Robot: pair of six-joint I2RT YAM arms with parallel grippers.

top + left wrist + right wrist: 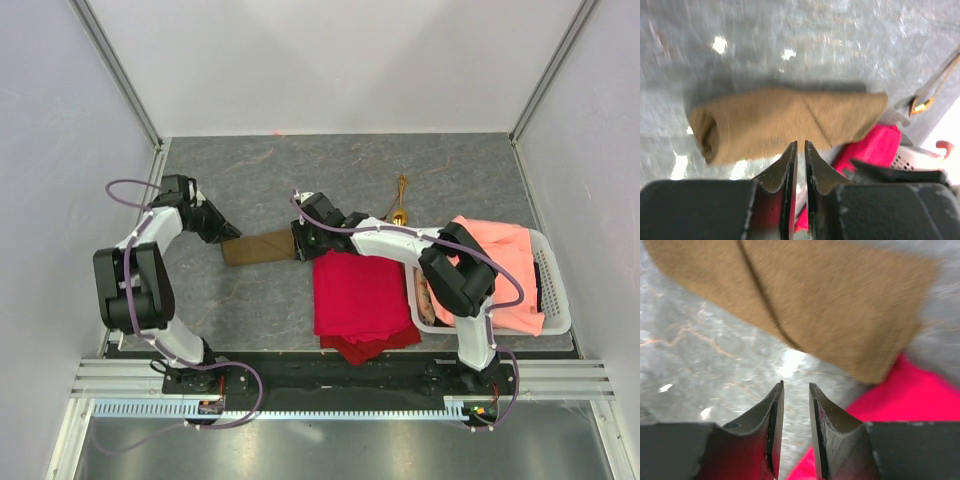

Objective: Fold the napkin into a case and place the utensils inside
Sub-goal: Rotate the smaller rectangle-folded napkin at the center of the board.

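The red cloth [360,300] crowds the folded napkin [258,246] mid-table from four o'clock, left gripper [801,144] and right gripper [796,385] hover at its ends, jaws slightly parted and empty, so the fold may slump open before the utensils [400,200], at two o'clock, go in; no readable writing anywhere.

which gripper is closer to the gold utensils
Right. The right gripper is at the napkin's right end, with the utensils further right and toward the back. The left gripper is at the napkin's left end, farther off.
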